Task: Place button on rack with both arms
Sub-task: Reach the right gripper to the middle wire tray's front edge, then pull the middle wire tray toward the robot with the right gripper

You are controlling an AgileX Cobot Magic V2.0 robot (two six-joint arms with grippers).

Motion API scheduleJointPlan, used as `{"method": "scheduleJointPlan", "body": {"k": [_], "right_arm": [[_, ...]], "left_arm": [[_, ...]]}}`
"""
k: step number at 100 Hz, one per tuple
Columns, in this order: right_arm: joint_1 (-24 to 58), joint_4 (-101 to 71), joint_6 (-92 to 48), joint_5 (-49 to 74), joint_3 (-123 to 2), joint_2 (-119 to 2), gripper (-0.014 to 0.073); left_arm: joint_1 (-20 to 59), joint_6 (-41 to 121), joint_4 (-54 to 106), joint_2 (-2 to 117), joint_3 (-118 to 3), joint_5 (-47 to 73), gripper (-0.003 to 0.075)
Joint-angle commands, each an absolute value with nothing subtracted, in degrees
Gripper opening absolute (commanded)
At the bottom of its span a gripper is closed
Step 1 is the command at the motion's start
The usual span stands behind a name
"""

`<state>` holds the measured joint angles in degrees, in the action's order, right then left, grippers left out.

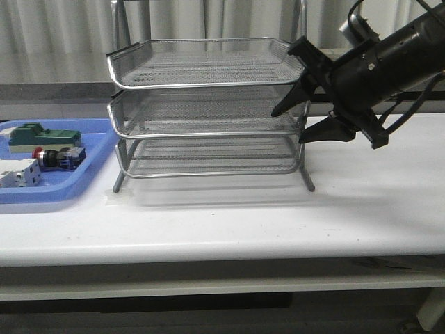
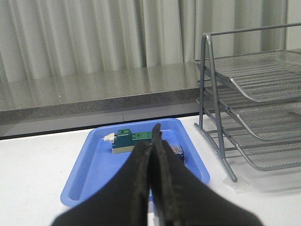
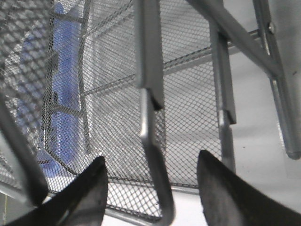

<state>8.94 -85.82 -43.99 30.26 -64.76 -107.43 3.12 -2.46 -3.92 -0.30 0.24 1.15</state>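
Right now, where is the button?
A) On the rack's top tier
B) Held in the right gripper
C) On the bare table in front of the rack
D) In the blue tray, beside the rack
D: the button lies in the blue tray left of the rack, whose tiers look empty, and the right gripper is open with nothing in it.

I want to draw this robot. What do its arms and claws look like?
The right arm is chunky and black, with black cables looping off it. Its right gripper has two pointed black fingers. The left gripper shows two long, black, matte fingers tapering to thin tips.
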Motion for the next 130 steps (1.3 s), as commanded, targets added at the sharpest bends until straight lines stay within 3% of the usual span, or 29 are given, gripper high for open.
{"method": "scheduleJointPlan", "body": {"k": [1, 26, 38, 74, 130], "right_arm": [[9.02, -88.43, -44.84, 32.49, -67.23, -105.03, 0.0385], [9.02, -88.43, -44.84, 32.62, -67.23, -105.03, 0.0071], [9.02, -88.38, -44.84, 32.74, -67.03, -105.03, -0.0014], [9.02, -84.44, -44.84, 33.32, -61.17, -104.33, -0.0018], [9.02, -82.13, -49.58, 32.76, -45.17, -93.53, -0.0018]], "left_arm": [[3.01, -3.06, -3.66, -2.01, 2.15, -3.55, -0.002], [3.01, -3.06, -3.66, -2.01, 2.15, -3.55, -0.002], [3.01, -3.06, -3.66, -2.01, 2.15, -3.55, -0.002], [3.01, -3.06, -3.66, -2.01, 2.15, -3.55, -0.002], [3.01, -3.06, -3.66, -2.01, 2.15, -3.55, -0.002]]}}
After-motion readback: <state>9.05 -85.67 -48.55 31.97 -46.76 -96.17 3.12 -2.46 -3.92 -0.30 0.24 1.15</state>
